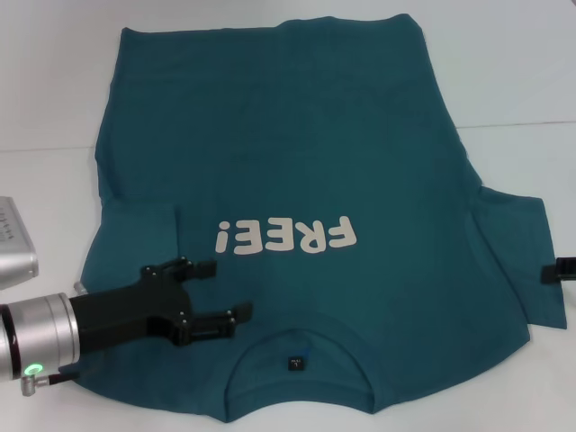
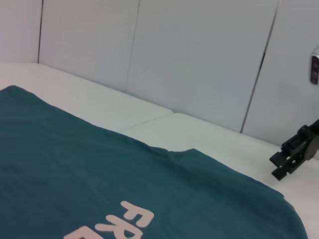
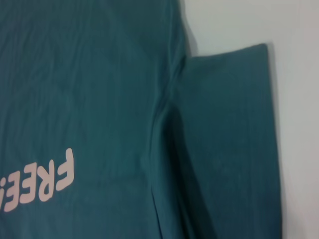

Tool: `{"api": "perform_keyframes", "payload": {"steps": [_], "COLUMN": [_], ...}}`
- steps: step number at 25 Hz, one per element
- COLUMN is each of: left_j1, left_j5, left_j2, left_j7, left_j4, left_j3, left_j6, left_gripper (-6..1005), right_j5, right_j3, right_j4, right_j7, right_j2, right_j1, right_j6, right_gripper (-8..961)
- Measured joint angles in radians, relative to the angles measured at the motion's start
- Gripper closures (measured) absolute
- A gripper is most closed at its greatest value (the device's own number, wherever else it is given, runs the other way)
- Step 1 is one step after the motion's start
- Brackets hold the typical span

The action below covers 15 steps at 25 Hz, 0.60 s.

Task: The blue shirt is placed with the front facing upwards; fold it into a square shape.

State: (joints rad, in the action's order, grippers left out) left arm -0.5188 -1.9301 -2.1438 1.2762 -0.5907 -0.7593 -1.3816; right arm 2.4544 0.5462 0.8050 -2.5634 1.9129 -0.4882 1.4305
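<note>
The blue shirt point(image 1: 297, 162) lies flat on the white table point(image 1: 54, 99), front up, with off-white "FREE!" lettering point(image 1: 286, 237) and its neckline point(image 1: 297, 337) nearest me. One sleeve point(image 1: 139, 220) is folded in over the body on the left. The other sleeve point(image 1: 520, 256) lies spread out on the right and also fills the right wrist view, sleeve point(image 3: 229, 139). My left gripper point(image 1: 227, 290) hovers open over the shirt's shoulder beside the collar, holding nothing. My right gripper point(image 2: 276, 168) stands open by the spread sleeve's outer edge, just showing at the head view's right border.
A silver-grey part of my left arm shows at the head view's left edge. Pale wall panels point(image 2: 199, 59) rise behind the table's far side. Bare table surface surrounds the shirt on the left, far and right sides.
</note>
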Motion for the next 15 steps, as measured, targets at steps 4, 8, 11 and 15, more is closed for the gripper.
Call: {"api": "perform_keyframes", "payload": {"steps": [4,8,11,15], "left_j1": [-0.001,-0.001,-0.001,-0.003], "left_j5": [-0.007,-0.008,-0.008,-0.008], "left_j2": [-0.003,-0.004,-0.004,-0.004], "left_j7": [0.000,0.000,0.000,0.000], "left_j4": [0.000,0.000,0.000,0.000], "left_j3": [0.000,0.000,0.000,0.000], "left_j6": [0.000,-0.001,0.001,0.001], "left_gripper": [77,78,78,78], "right_j5": [0.001,0.020,0.036,0.038], "right_j3": [0.021,0.024,0.024,0.024], "right_j4": [-0.013,-0.024,-0.032,-0.045], "right_j7": [-0.003,-0.004,-0.004,-0.002], "right_j2": [0.003,0.003,0.003,0.004], "right_j1": [-0.003,-0.009,-0.014,-0.017], "right_j6": [-0.014,-0.027,-0.035,-0.042], "right_gripper": [28,28,28,28]}}
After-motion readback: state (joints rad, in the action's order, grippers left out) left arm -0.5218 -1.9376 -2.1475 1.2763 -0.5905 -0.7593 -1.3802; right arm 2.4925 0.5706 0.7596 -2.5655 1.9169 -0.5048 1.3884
